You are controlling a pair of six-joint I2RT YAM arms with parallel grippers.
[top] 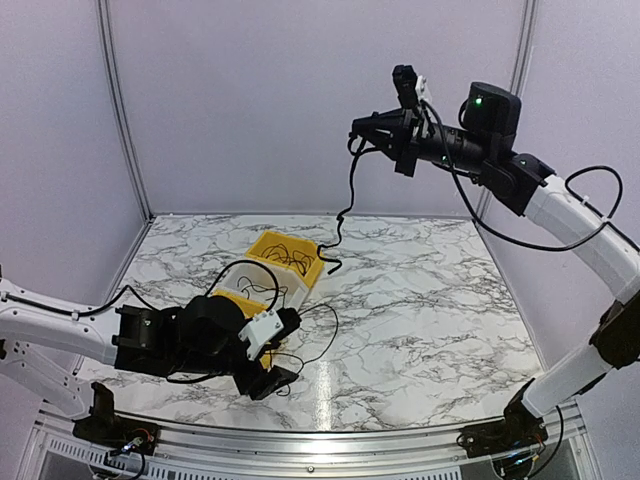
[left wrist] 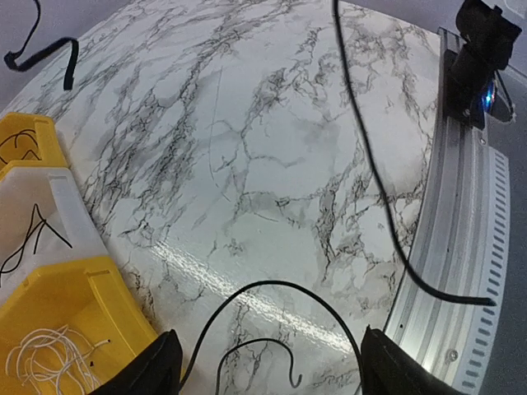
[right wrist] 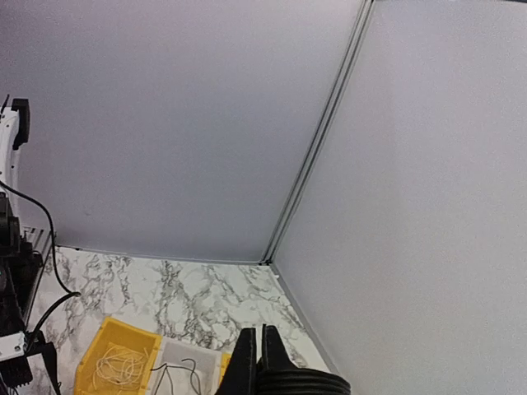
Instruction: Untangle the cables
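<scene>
My right gripper (top: 358, 128) is raised high at the back and shut on a black cable (top: 352, 185) that hangs down to the table beside the yellow bin (top: 262, 243). In the right wrist view its fingertips (right wrist: 255, 350) are pressed together. My left gripper (top: 288, 350) is low over the table at the bins, open, with a thin black cable hanging at its fingers. In the left wrist view (left wrist: 268, 370) thin black cable loops (left wrist: 272, 285) hang above the marble between its spread fingers (left wrist: 160, 366). White cables (left wrist: 45, 350) lie in the near yellow bin, black ones (left wrist: 20, 148) in the far one.
Three bins stand in a row: yellow (left wrist: 49, 136), white (left wrist: 70, 210), yellow (left wrist: 95, 284). Another black cord (left wrist: 375, 189) hangs in the air before the left wrist camera. Grey walls enclose the table (top: 430, 300).
</scene>
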